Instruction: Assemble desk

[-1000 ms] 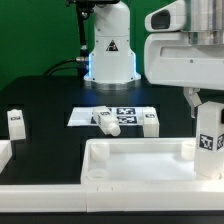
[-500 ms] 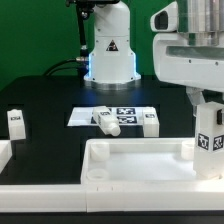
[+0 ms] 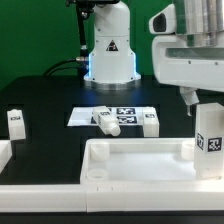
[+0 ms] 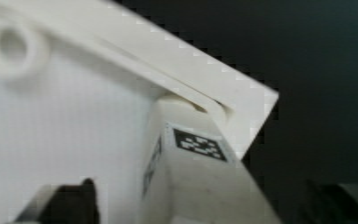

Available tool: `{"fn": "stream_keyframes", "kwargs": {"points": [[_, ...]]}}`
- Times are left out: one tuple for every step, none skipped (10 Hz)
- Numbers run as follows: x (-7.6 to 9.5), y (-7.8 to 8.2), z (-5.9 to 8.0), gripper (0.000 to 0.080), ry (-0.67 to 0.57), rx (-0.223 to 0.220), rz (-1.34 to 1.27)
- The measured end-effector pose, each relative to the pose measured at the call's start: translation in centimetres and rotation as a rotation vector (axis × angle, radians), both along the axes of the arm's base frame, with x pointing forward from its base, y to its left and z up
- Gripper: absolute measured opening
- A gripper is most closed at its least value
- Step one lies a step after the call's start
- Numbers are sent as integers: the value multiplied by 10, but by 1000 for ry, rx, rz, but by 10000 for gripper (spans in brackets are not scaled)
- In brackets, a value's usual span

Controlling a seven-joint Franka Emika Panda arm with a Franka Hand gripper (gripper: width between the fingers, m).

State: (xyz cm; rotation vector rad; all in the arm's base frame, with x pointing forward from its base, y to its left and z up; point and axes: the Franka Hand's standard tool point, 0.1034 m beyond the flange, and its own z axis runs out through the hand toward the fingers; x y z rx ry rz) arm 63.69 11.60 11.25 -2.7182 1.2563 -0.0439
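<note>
The white rimmed tabletop [image 3: 130,165] lies at the front of the exterior view. One tagged leg [image 3: 210,141] stands upright in its near corner socket at the exterior view's right. My gripper [image 3: 207,100] is around that leg's upper part, open, with one pale finger [image 3: 188,97] showing. In the wrist view the leg [image 4: 202,160] rises from the tabletop corner [image 4: 87,110] between my gripper's [image 4: 202,205] spread fingers [image 4: 69,200], which stand apart from it. Three more legs are loose: all three lying [image 3: 104,121].
The marker board [image 3: 120,108] lies behind the tabletop, with two of the loose legs at its front edge. White border rails run along the front [image 3: 60,196] and the exterior view's left [image 3: 5,155]. The robot base [image 3: 108,55] stands at the back.
My gripper has opened wider around the leg's upper part. The leg stays upright in the corner socket.
</note>
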Motion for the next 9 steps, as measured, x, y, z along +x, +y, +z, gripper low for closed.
{"fn": "stream_keyframes", "kwargs": {"points": [[1,5,-1,635,-17,-20,229],[1,6,-1,635,-26,-24,303],[1,5,-1,647,-37,-31,391],[2,3,-1,649,-52,-45,521],[4,-3,0,649,-78,-90,764],[7,-3,1,649,-93,-124,948],[7,-1,1,649,-95,-119,949],[7,-1,1,530,-90,-114,895],[7,-1,1,393,-88,-114,881]]}}
